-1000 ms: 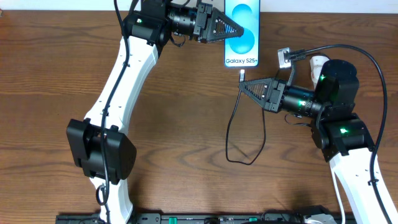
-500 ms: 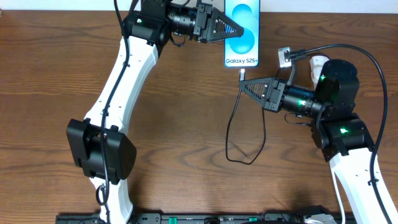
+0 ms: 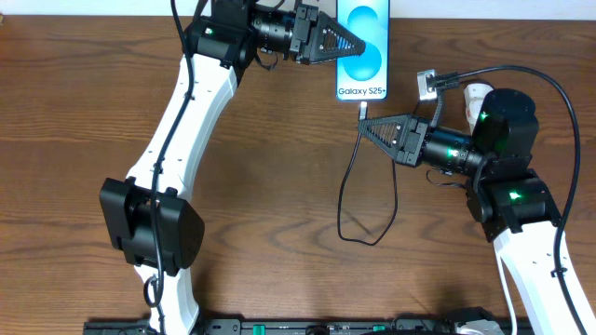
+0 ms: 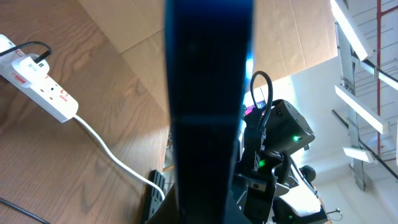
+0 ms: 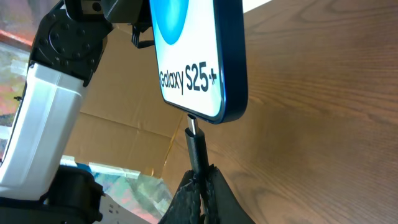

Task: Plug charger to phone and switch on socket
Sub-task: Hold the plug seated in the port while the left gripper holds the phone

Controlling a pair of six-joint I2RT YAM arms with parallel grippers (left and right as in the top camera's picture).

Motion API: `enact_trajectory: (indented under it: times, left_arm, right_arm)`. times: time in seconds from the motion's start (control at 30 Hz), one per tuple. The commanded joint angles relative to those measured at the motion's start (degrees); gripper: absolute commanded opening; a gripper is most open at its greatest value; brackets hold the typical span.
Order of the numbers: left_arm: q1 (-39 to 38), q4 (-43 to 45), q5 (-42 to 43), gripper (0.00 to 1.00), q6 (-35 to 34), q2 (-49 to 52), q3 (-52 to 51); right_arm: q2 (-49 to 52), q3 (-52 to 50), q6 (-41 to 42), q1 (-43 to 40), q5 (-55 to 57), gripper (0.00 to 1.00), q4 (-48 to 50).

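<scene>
The phone [image 3: 364, 46], blue screen with "Galaxy S25+" text, is at the table's far edge. My left gripper [image 3: 358, 45] is shut on it; in the left wrist view its dark edge [image 4: 208, 93] runs up between the jaws [image 4: 208, 202]. My right gripper [image 3: 366, 126] is shut on the charger's black plug [image 3: 362, 111], just below the phone's bottom edge. In the right wrist view the plug [image 5: 198, 146] stands up from the fingers [image 5: 202, 186], its metal tip touching the bottom edge of the phone [image 5: 193, 56]. The socket [image 4: 40, 87], a white power strip, lies on the table.
The black charger cable [image 3: 368, 209] loops on the wood in front of the right arm. The socket's thick white cord [image 4: 112, 158] runs toward the table's edge. In the overhead view the socket [image 3: 476, 94] is mostly hidden behind the right arm. Cardboard stands behind the table.
</scene>
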Motion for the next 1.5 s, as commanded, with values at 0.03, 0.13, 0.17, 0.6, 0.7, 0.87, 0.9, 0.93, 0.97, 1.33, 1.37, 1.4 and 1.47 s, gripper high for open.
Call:
enact_trajectory:
  times: [0.03, 0.13, 0.17, 0.6, 0.7, 0.87, 0.9, 0.93, 0.97, 1.33, 1.37, 1.4, 1.47]
  left_arm:
    - [-0.63, 0.33, 2.4, 0.07, 0.94, -2.14, 0.42]
    - [-0.98, 0.35, 2.38, 0.07, 0.96, -2.14, 0.42]
    - [-0.98, 0.35, 2.38, 0.07, 0.98, -2.14, 0.42]
    - [-0.98, 0.33, 2.43, 0.07, 0.98, -2.14, 0.42]
    - [-0.98, 0.33, 2.43, 0.07, 0.98, -2.14, 0.42]
    - [-1.01, 0.33, 2.45, 0.07, 0.98, -2.14, 0.42]
    - [-1.01, 0.33, 2.67, 0.08, 1.01, -2.14, 0.42]
    - [-1.01, 0.33, 2.89, 0.07, 1.01, -2.14, 0.42]
    - [-1.01, 0.33, 2.89, 0.07, 1.01, -2.14, 0.42]
    - [-1.49, 0.33, 2.86, 0.07, 0.98, -2.14, 0.42]
    - [-1.49, 0.33, 2.86, 0.07, 0.98, -2.14, 0.42]
    - [-1.49, 0.33, 2.86, 0.07, 1.01, -2.14, 0.42]
    - [-1.49, 0.33, 2.82, 0.07, 1.01, -2.14, 0.42]
  right_arm:
    - [-0.37, 0.11, 0.31, -0.59, 0.11, 0.01, 0.15]
    - [-0.37, 0.11, 0.31, -0.37, 0.09, 0.01, 0.15]
    - [-0.37, 0.11, 0.31, -0.37, 0.11, 0.01, 0.15]
    - [-0.37, 0.11, 0.31, -0.87, 0.13, 0.01, 0.2]
    - [-0.37, 0.11, 0.31, -1.29, 0.07, 0.01, 0.66]
    - [-0.37, 0.11, 0.28, -1.27, -0.17, 0.01, 2.14]
    - [-0.37, 0.11, 0.28, -1.27, -0.15, 0.01, 2.36]
    - [-0.37, 0.11, 0.28, -1.27, -0.15, 0.01, 2.56]
    - [-0.37, 0.11, 0.31, -1.27, -0.17, 0.01, 2.86]
    - [-0.26, 0.11, 0.2, -1.27, 1.81, 0.01, 4.87]
    - [-0.26, 0.11, 0.15, -1.27, 2.05, 0.01, 4.87]
    - [-0.26, 0.11, 0.02, -1.27, 2.25, 0.01, 4.85]
    - [-0.26, 0.11, -0.39, -1.27, 2.23, 0.04, 4.59]
